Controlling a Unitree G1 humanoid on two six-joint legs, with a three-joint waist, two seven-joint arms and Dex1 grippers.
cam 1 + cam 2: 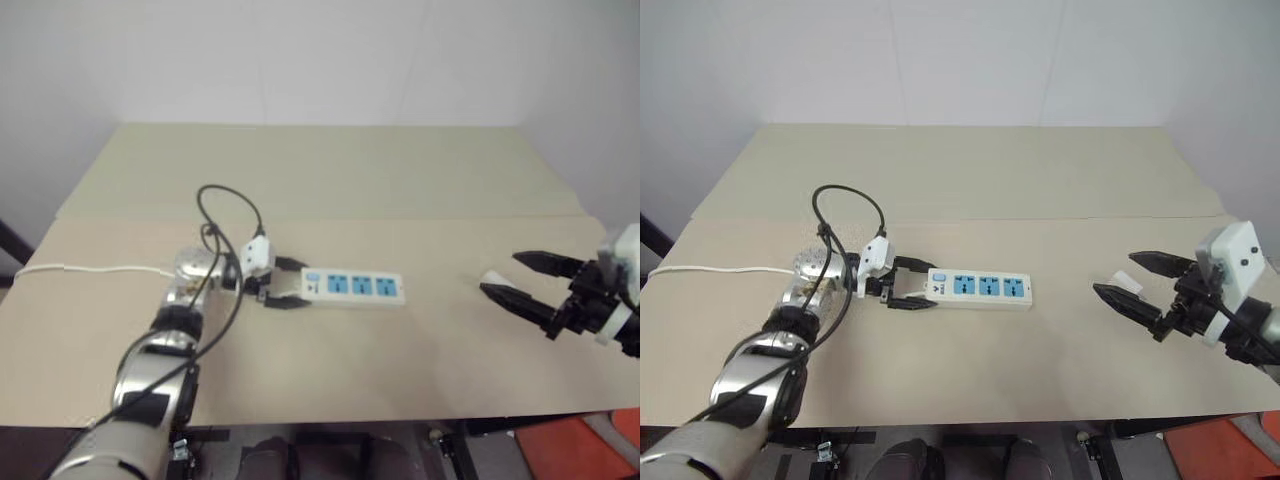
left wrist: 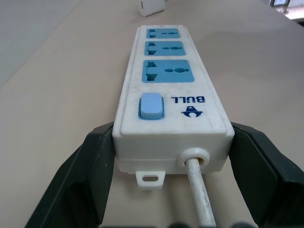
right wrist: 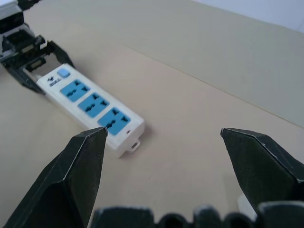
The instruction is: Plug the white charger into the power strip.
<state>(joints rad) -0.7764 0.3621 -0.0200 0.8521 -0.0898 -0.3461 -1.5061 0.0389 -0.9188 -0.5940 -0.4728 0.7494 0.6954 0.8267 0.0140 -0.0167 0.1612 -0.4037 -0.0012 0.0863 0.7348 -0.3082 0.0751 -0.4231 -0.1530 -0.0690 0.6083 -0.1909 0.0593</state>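
Left gripper (image 1: 288, 284) is clamped on the switch end of the power strip (image 1: 355, 288), one black finger on each long side, as the left wrist view shows. Right gripper (image 1: 1135, 288) has its two fingers spread wide with nothing between them; it hovers well apart from the strip, off the strip's far end.

One power strip, lying flat on the tan surface (image 1: 330, 180). Count on it: three blue socket faces in a row, one blue switch (image 2: 151, 105), one "BULL" logo beside the switch. One thin white cord (image 2: 202, 199) exits the switch end between the left gripper's fingers. All three sockets are vacant.

One white charger (image 1: 1127, 281), small and white, sitting on the surface just beside the right gripper's fingertips; from the head views I can't tell whether it touches them. In the left wrist view it shows as a small white block (image 2: 152, 6) past the strip's far end. It is not in the strip and not in either gripper.

One white cable (image 1: 95, 269) runs across the surface from the left edge toward the left arm. One black cable (image 1: 228, 205) loops up above the left wrist.

Two grippers total: one gripping, one with nothing in it.
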